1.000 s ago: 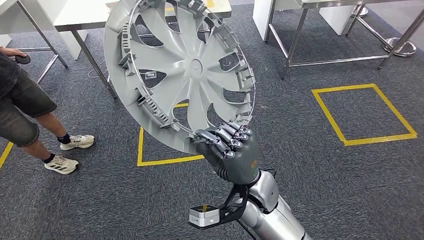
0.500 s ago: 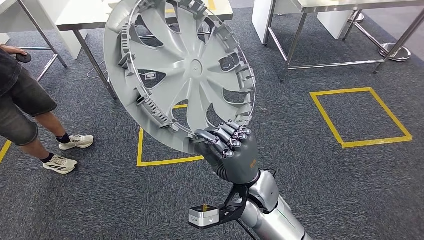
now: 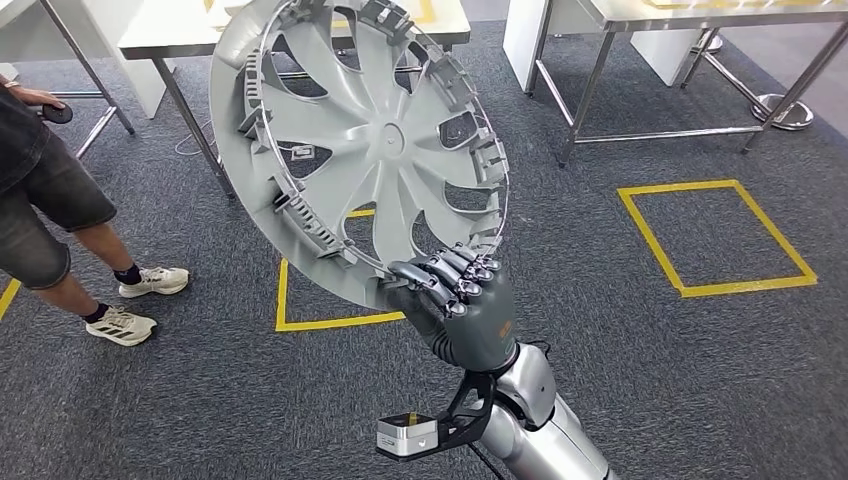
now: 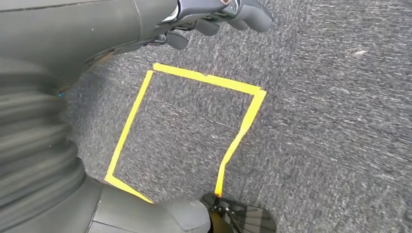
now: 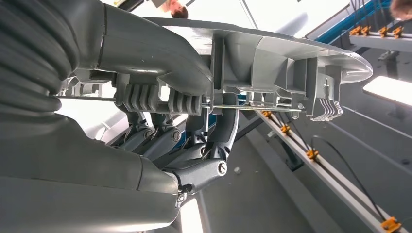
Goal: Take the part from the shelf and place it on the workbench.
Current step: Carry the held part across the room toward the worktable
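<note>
Carpet [image 3: 650,340] lay grey, marked with yellow tape squares [image 3: 715,237]; a large grey wheel cover [image 3: 360,140] stood tilted above it, its lower rim gripped by the right robot hand [image 3: 455,305]; the left robot hand [image 4: 214,17] hung with fingers curled on nothing.

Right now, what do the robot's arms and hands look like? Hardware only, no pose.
Right hand: dark grey shell, darker segmented fingers with silver pins, small orange mark near the wrist. Forearm is polished silver. A black bracket carries a silver camera block with an amber tab. Right wrist view: ribbed grey cover, thick grey thumb. Left hand: smooth grey shell, dark fingers.
</note>
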